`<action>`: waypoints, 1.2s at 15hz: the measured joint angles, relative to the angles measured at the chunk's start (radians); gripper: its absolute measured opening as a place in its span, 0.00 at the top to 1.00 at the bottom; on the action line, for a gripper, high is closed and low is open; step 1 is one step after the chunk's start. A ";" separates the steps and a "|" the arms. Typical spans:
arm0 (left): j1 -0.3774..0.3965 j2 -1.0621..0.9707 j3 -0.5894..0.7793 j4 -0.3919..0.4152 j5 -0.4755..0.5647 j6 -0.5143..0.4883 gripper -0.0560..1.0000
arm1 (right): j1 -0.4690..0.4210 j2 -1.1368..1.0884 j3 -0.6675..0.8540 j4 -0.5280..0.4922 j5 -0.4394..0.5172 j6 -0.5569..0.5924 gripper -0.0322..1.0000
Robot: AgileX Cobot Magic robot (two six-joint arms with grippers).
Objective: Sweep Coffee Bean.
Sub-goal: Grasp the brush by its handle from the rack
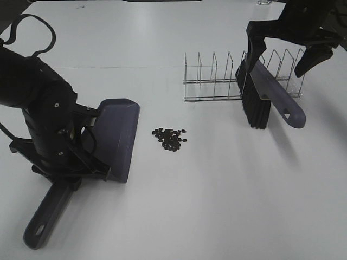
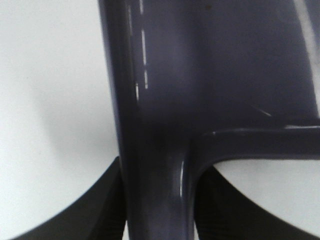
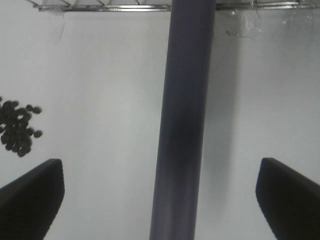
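Observation:
The coffee beans lie in a small dark pile on the white table, just right of the mouth of the purple-grey dustpan. My left gripper is shut on the dustpan's handle, with the pan flat on the table. The brush has its black bristles down in the wire rack, well to the right of the beans. My right gripper hangs over it, wide open, its fingers on either side of the brush handle. The beans also show in the right wrist view.
A wire rack with upright dividers holds the brush at the back right; it also shows in the right wrist view. The dustpan's long handle reaches toward the front left edge of the table.

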 joint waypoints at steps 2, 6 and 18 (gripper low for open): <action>0.000 0.000 0.000 -0.001 0.000 0.000 0.62 | 0.000 0.149 -0.136 -0.001 0.000 -0.009 0.06; 0.000 0.000 0.000 -0.001 0.000 0.000 0.62 | 0.000 0.245 -0.175 -0.001 0.001 -0.025 0.06; 0.000 0.001 0.000 -0.001 0.000 0.000 0.62 | 0.000 0.285 -0.175 0.026 0.003 -0.032 0.27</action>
